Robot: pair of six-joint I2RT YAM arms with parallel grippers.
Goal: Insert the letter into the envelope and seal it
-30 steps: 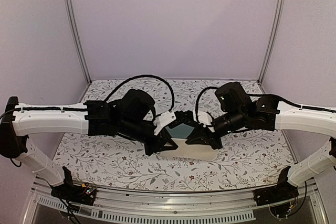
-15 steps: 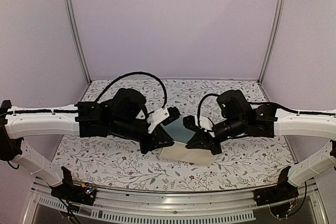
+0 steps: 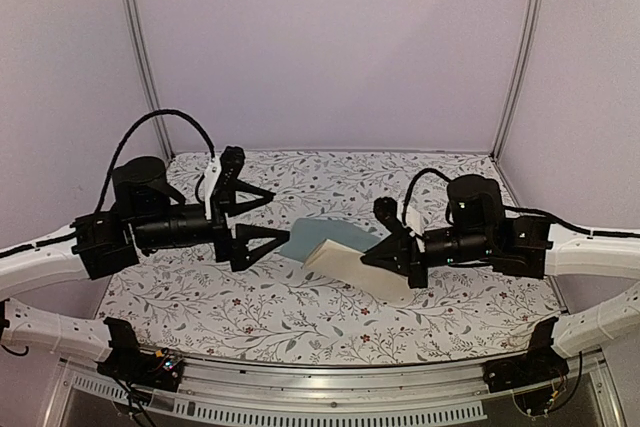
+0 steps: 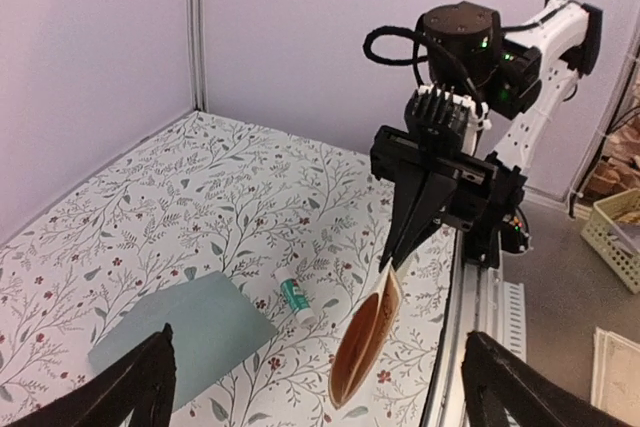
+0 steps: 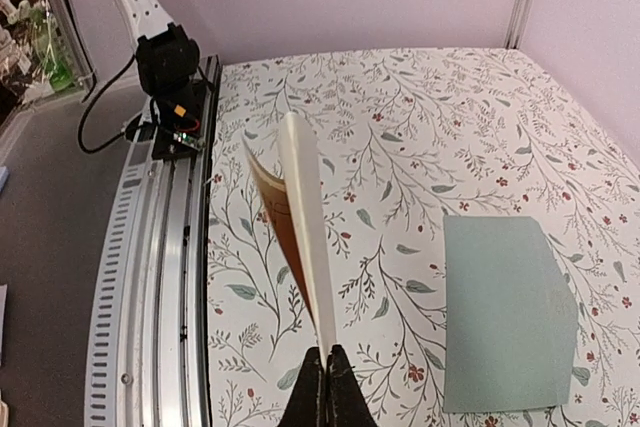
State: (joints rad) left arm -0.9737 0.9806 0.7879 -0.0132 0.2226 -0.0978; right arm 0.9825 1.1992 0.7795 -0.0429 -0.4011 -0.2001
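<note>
**Item 1, left gripper** (image 3: 280, 213): fingers spread wide and grasping nothing. It is raised over the left of the floral table cover (image 3: 200, 297), well apart from both papers. You will likely need it down on the envelope, to pin it and open the mouth before anything goes in

**Item 2, envelope** (image 3: 305, 242): pale teal, lying flat on the cover near the centre, with neither arm touching it. The opening does not show, so work out which edge opens before you aim the sheet

**Item 3, glue stick** (image 4: 293, 292): small, white and green, lying on the cover just beside the envelope, between it and the letter. Keep the swinging sheet clear of it

**Item 4, letter** (image 5: 305, 237): tan bordered sheet with a whitish back, held on edge and bowed, to the right of the envelope and not yet in it. Whether its free edge touches the cover cannot be told. A bowed sheet will likely catch at the mouth, so lay it lower and flatter and lead with the free edge

**Item 5, right gripper** (image 5: 325, 382): fingers clenched on one edge of the letter. Keep that pinch firm, bring the sheet leftward slowly, and let go only once most of it is inside
</note>
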